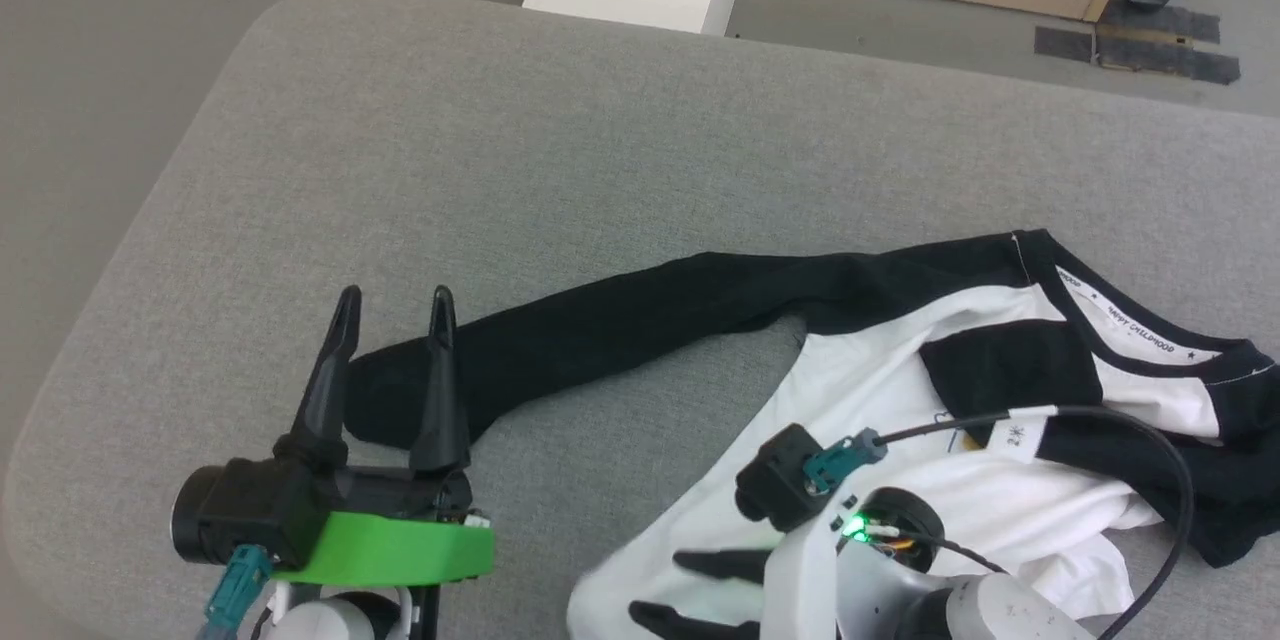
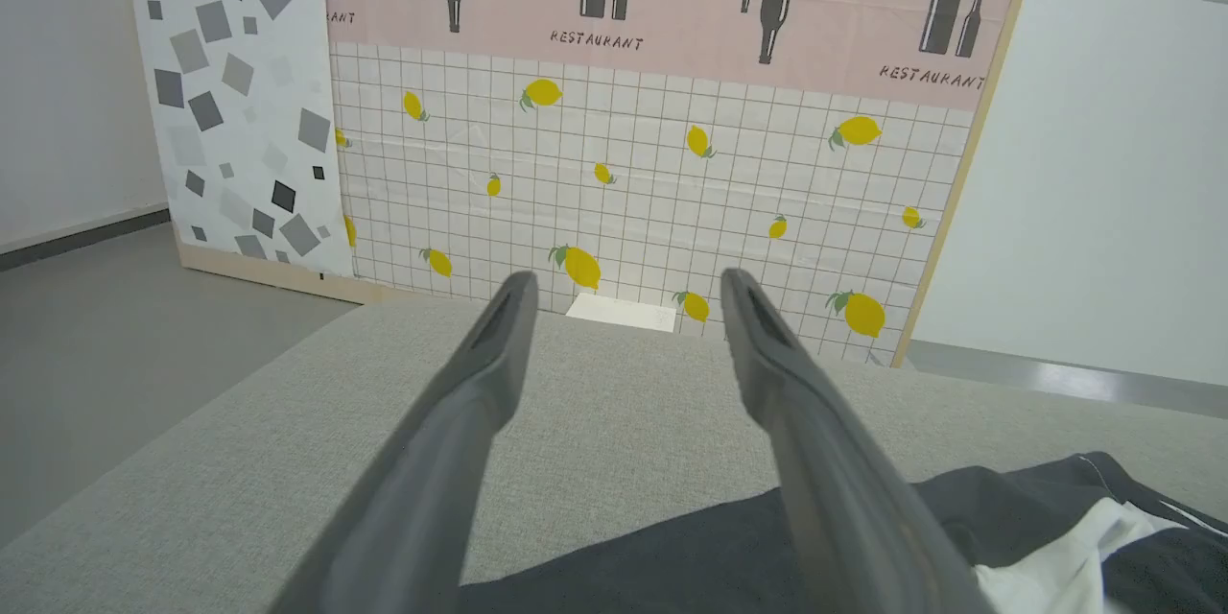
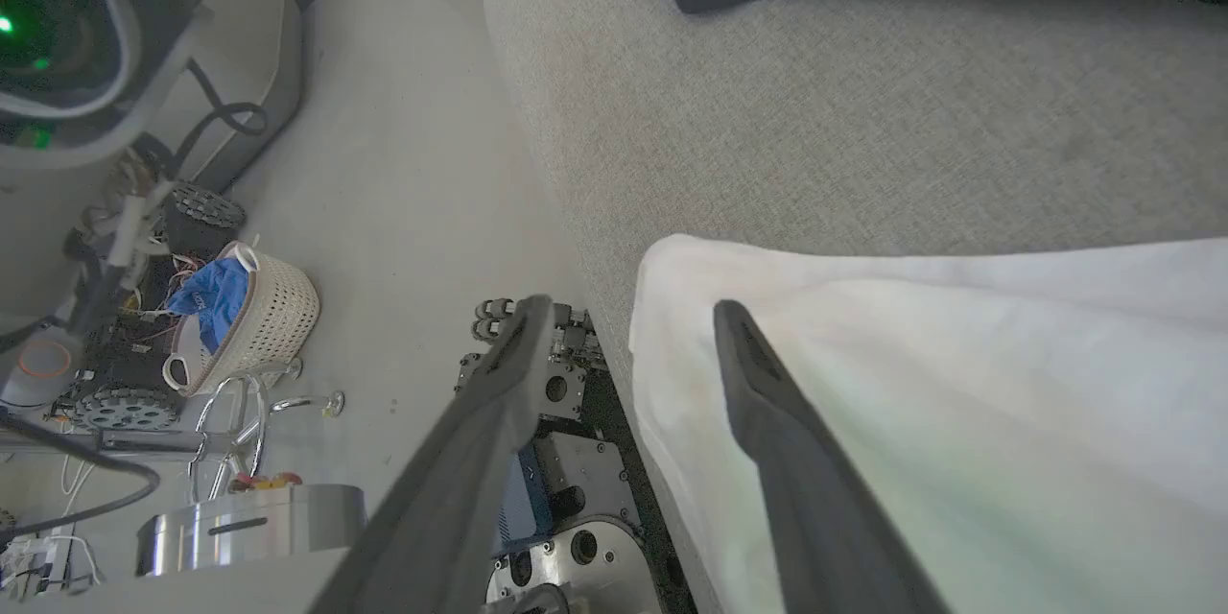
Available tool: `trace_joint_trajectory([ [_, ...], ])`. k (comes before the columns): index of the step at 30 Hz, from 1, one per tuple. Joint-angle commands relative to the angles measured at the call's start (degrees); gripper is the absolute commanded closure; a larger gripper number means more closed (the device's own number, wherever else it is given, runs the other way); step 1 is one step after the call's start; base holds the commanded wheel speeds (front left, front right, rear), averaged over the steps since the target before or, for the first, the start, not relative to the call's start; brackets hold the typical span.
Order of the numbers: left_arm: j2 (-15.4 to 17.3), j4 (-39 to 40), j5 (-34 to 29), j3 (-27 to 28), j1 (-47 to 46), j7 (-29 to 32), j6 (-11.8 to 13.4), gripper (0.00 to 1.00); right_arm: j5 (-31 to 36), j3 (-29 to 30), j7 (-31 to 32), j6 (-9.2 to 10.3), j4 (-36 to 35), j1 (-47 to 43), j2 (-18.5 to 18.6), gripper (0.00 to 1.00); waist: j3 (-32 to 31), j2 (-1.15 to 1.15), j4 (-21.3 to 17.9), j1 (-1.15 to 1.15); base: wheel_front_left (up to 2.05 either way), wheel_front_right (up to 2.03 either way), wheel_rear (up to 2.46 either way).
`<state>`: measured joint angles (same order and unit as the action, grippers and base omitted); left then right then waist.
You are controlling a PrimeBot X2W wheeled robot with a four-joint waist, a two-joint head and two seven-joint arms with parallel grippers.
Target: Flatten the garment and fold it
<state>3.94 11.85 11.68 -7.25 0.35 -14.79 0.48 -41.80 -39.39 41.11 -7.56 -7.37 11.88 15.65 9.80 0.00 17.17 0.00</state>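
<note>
While the garment (image 1: pixel 870 350) sprawls crumpled on the counter (image 1: pixel 500 170), my left end effector (image 1: pixel 394 298) and right end effector (image 3: pixel 630 307) both gape apart, so a shallow bite at its white edge may slip

The table (image 1: pixel 500 140): grey woven covering, rounded corners, surface flat. One item lies on it, the garment (image 1: pixel 1020 510), in the near right portion. White body panel rumpled, its hem reaching the table's near edge. Black collar section bunched at the right. One black sleeve (image 1: pixel 640 310) lies extended leftward, flat on the covering, toward the near left corner.
</note>
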Motion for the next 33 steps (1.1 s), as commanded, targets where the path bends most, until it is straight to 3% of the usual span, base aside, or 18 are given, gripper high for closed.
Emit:
trace_joint_trajectory([
  [1, 0.05, -0.06, 0.15, -0.15, 0.72, -0.21, -0.23, 0.00, 0.05, 0.32, -1.29, 0.08, 0.09, 0.89, -0.19, 0.00, -0.77, 0.00, -0.36, 0.00, 0.00, 0.00, 0.00],
  [7, 0.72, 0.04, -0.14, -0.50, 1.40, -0.13, -0.33, 0.00, 3.05, 6.85, -9.54, 0.08, -1.13, 0.89, -1.00, 0.00, -3.03, 0.00, -2.95, 0.00, 0.00, 0.00, 0.00],
  [14, 1.20, 1.10, -0.64, -1.41, 2.69, 0.13, -0.23, 0.00, 15.54, 22.10, -21.34, 0.08, -4.97, -4.84, -2.22, 0.00, -3.87, 0.00, -6.88, 0.00, 0.00, 0.00, 0.00],
  [24, 1.94, 1.41, -1.40, -2.45, 3.11, 0.53, -0.10, 0.00, 26.15, 44.78, -31.65, 0.08, -13.13, -19.49, -11.54, 0.00, -2.45, 0.00, -11.36, 0.00, 0.00, 0.00, 0.00],
  [33, 5.44, -2.64, -3.87, -4.64, -8.07, 7.35, -3.29, 0.00, 25.56, 49.61, -34.45, 0.08, -16.28, -20.72, -12.74, 0.00, 2.41, 0.00, -13.63, 0.00, 0.00, 0.00, 0.00],
])
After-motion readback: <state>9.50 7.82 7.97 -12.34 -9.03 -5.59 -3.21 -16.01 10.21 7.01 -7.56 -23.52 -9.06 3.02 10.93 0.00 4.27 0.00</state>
